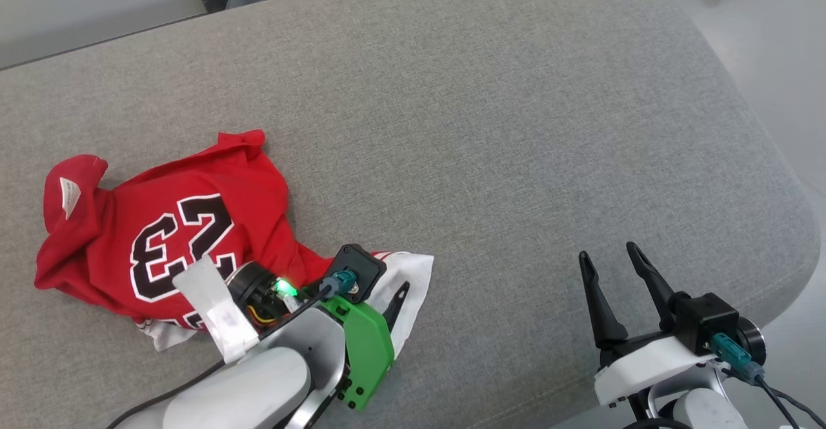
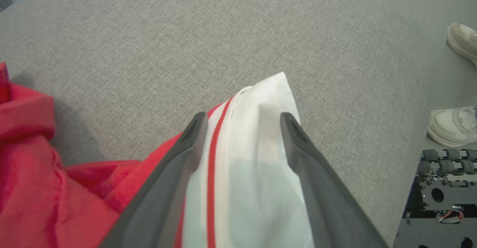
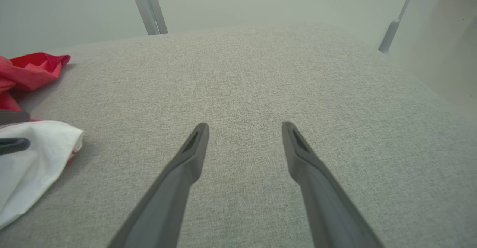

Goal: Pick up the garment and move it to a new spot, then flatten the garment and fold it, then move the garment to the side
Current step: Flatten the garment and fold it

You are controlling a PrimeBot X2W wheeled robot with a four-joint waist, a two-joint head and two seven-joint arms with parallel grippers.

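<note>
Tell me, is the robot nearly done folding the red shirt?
Not nearly. Done: nothing yet; the shirt lies crumpled on the grey cushion. In hand: the left gripper is open, with a finger on either side of the shirt's white edge, likely about to grab. The right gripper hangs open over bare cushion. Left: lifting, moving, flattening, folding, setting aside.

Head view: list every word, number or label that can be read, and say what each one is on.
"23": large black numerals edged in white on the red jersey, lying upside down in the head view.
White tag at the jersey's neck: too small to read.
More black print at the jersey's lower edge is cut off by the arm and cannot be read.
</note>
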